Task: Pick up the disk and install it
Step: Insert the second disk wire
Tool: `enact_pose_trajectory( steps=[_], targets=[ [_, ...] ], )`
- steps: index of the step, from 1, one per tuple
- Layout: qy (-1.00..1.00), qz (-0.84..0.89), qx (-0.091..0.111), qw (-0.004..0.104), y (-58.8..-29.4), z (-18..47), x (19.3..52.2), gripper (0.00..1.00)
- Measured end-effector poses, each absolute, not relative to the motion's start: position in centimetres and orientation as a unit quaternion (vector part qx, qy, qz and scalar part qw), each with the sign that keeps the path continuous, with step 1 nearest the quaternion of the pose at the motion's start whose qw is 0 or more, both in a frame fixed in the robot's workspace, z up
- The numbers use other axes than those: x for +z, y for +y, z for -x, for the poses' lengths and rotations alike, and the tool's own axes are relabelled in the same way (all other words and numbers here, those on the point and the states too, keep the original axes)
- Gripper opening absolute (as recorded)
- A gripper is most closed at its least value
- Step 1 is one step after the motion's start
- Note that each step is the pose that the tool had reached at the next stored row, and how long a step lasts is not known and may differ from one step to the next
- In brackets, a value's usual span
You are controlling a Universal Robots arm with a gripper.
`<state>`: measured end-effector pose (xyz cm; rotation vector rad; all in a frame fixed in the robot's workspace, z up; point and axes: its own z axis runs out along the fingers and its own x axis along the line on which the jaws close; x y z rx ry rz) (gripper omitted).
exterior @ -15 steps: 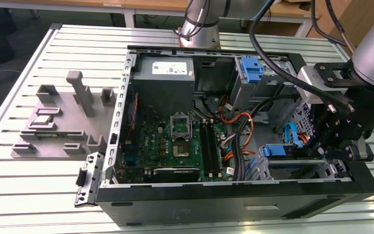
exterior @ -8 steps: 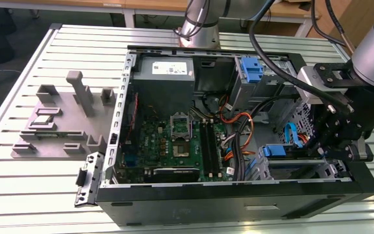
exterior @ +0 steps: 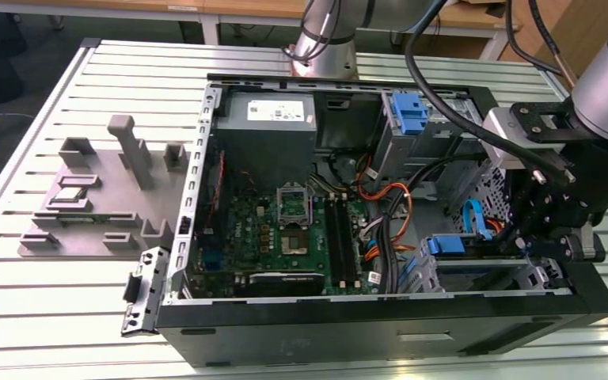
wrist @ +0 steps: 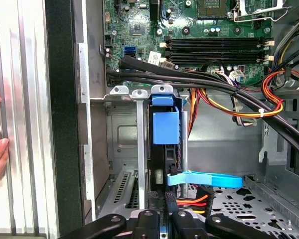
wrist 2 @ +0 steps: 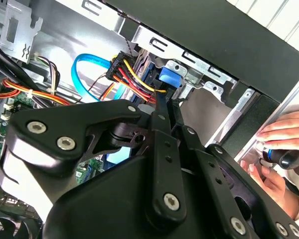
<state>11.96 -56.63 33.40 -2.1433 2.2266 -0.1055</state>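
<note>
The disk (wrist: 165, 124) stands edge-on in a slot of the metal drive cage (wrist: 123, 130) at the case's front corner, its blue carrier tab uppermost in the first wrist view. In the exterior view its blue carrier (exterior: 446, 244) shows in the bay at the case's lower right. My gripper (wrist 2: 168, 99) reaches down into that bay. Its two thin black fingers (wrist 2: 161, 117) are nearly shut at the disk's near end. In the first wrist view the gripper (wrist: 163, 219) is at the disk's near end.
A light-blue data cable (wrist: 204, 179) and red-yellow-black power wires (wrist: 192, 201) lie beside the slot. Thick black cables (wrist: 199, 82) cross above the cage. A second blue bracket (exterior: 410, 111) sits in the upper bay. A person's hand (wrist 2: 281, 149) rests outside the case wall, holding a black knob.
</note>
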Motion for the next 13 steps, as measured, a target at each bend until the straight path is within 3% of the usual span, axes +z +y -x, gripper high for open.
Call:
enact_pose_trajectory(
  steps=[13],
  targets=[
    [0.720, 0.693, -0.034, 0.025, -56.62, -11.96, 33.55, 0.16]
  ],
)
